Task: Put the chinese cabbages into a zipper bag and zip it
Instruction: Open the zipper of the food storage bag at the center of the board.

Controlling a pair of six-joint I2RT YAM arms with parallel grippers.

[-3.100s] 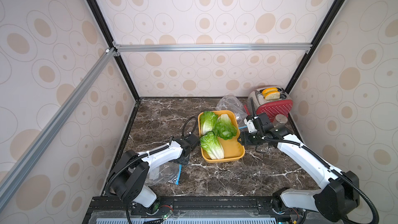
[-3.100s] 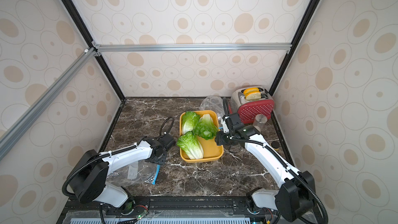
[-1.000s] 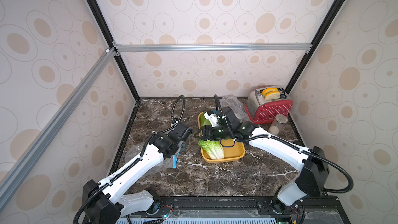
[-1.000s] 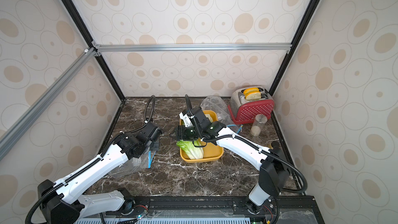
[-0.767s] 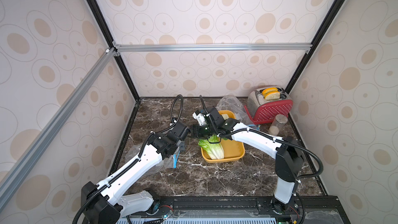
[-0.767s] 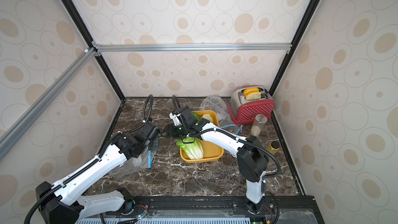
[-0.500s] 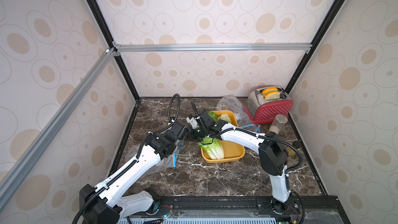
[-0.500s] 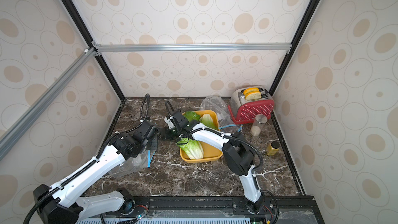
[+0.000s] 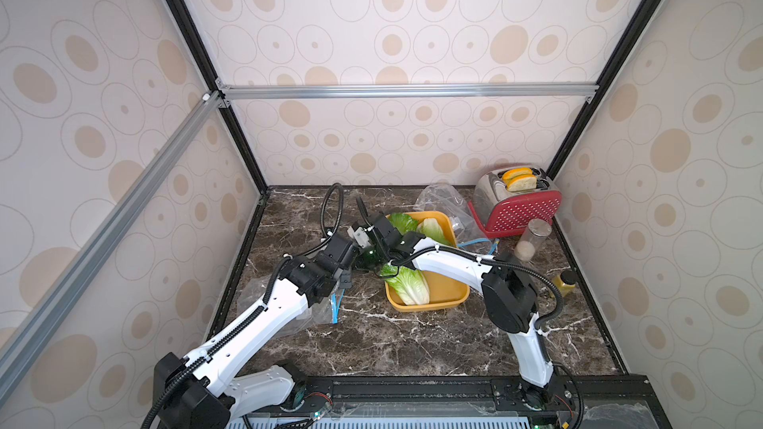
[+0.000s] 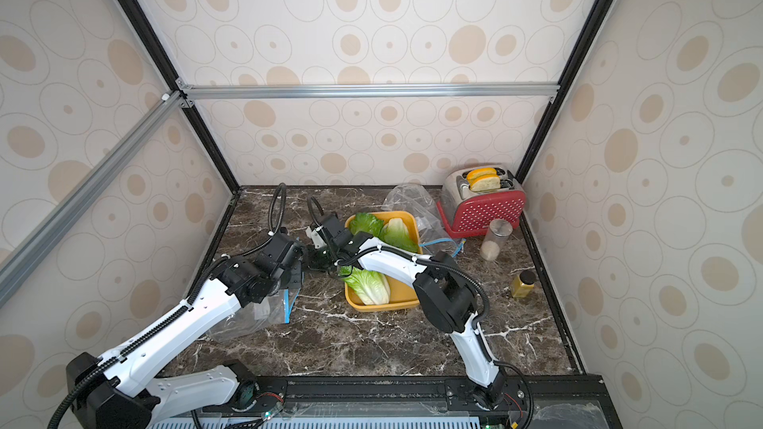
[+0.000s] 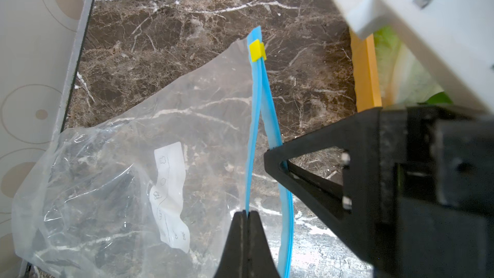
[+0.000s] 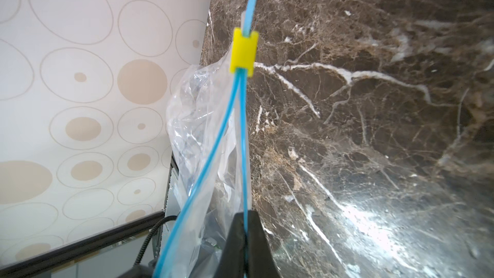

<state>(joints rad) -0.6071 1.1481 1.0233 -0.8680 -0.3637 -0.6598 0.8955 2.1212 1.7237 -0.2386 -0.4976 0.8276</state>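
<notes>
The clear zipper bag (image 9: 280,303) (image 11: 133,169) lies at the left of the table, its blue zip strip parted and a yellow slider (image 11: 257,50) (image 12: 243,53) at the far end. My left gripper (image 11: 246,212) is shut on one lip of the strip. The right gripper (image 12: 244,213) is shut on the other lip, and one of its black fingers (image 11: 278,156) shows in the left wrist view. Three chinese cabbages (image 9: 406,284) (image 9: 402,222) (image 9: 433,229) lie in the yellow tray (image 9: 450,295) just right of both grippers.
A second crumpled clear bag (image 9: 441,204) sits behind the tray. A red toaster (image 9: 522,204) stands at the back right, with a clear jar (image 9: 532,237) and a small yellow jar (image 9: 565,282) in front of it. The left wall runs close beside the zipper bag.
My right gripper has swung left from over the tray to the bag's mouth and shut on the blue strip. The left gripper has taken hold of the bag.
</notes>
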